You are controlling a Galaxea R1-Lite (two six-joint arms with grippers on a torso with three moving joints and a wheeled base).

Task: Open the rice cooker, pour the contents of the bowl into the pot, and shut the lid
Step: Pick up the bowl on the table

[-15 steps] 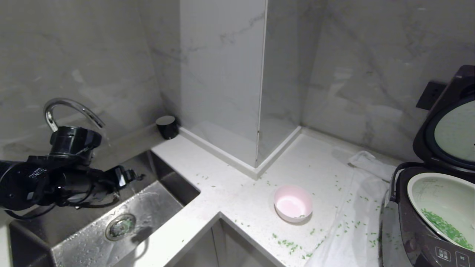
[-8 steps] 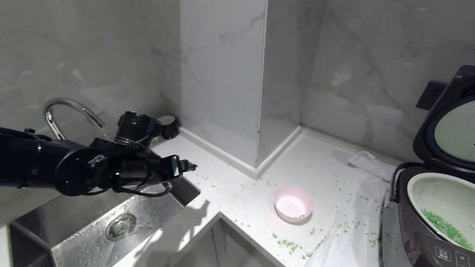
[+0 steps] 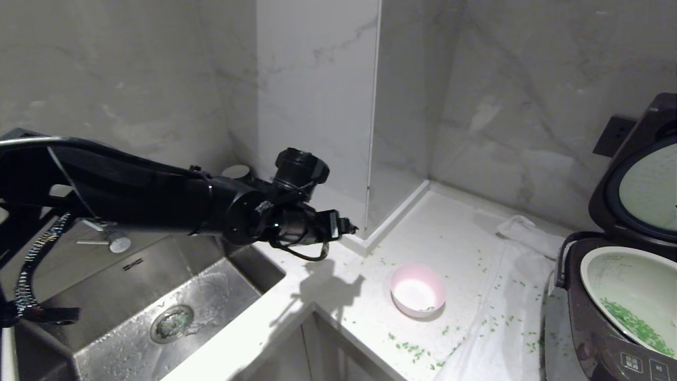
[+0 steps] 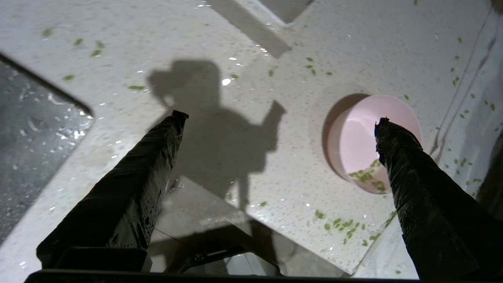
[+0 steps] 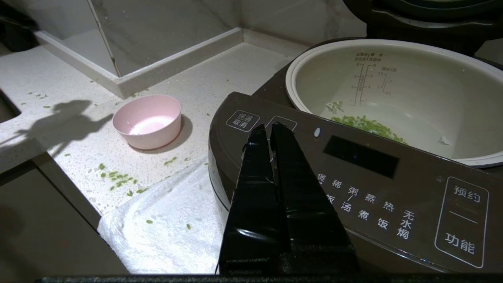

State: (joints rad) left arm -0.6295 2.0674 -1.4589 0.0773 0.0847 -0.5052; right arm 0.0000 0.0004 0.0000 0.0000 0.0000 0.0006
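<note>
With the lid [image 3: 642,182] raised and green bits [image 5: 363,125] already lying in the pot [image 5: 397,92], the step of fetching the bowl is judged to be in hand. The left gripper [image 3: 346,228], fingers spread wide, is held above the counter [image 3: 455,238] beside the nearly emptied bowl [image 3: 418,290]; the right gripper [image 5: 271,127], fingers pressed together, is parked before the rice cooker [image 5: 353,177]. A reach down to the bowl and a grip on it would be called for.

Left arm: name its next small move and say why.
Probably carry the left end effector on across the counter and down to the bowl, to grip it. The lid stands raised, some green bits already lie in the pot, the bowl still holds a few, and the fingers are spread, holding nothing. The right end effector waits shut by the rice cooker.
</note>
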